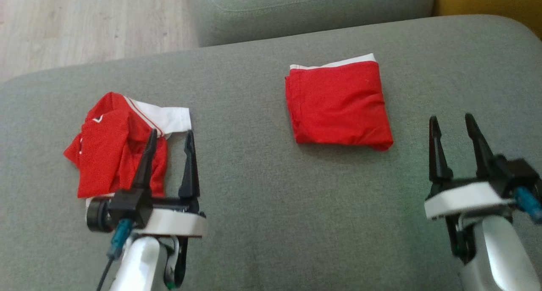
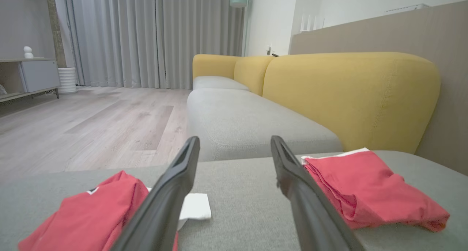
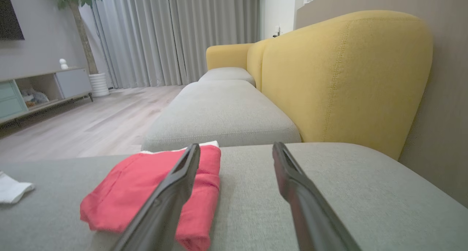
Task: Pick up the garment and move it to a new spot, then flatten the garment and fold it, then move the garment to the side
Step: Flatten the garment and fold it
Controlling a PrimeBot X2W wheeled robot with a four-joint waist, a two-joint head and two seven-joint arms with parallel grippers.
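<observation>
folded garment [image 1: 338, 106] is lying centre-right of head frame on cushion [image 1: 254, 176], near-square, no clear long axis, white edge facing frame top. left gripper [image 1: 171, 133] and right gripper [image 1: 451, 118] are standing wide, gripping nothing. left fingers are covering part of crumpled shirt [image 1: 110, 147].

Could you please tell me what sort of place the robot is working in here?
Most likely a home living room: a grey-seated sofa with yellow backrests, floor-length curtains, and a low cabinet on a wood-look floor.
</observation>
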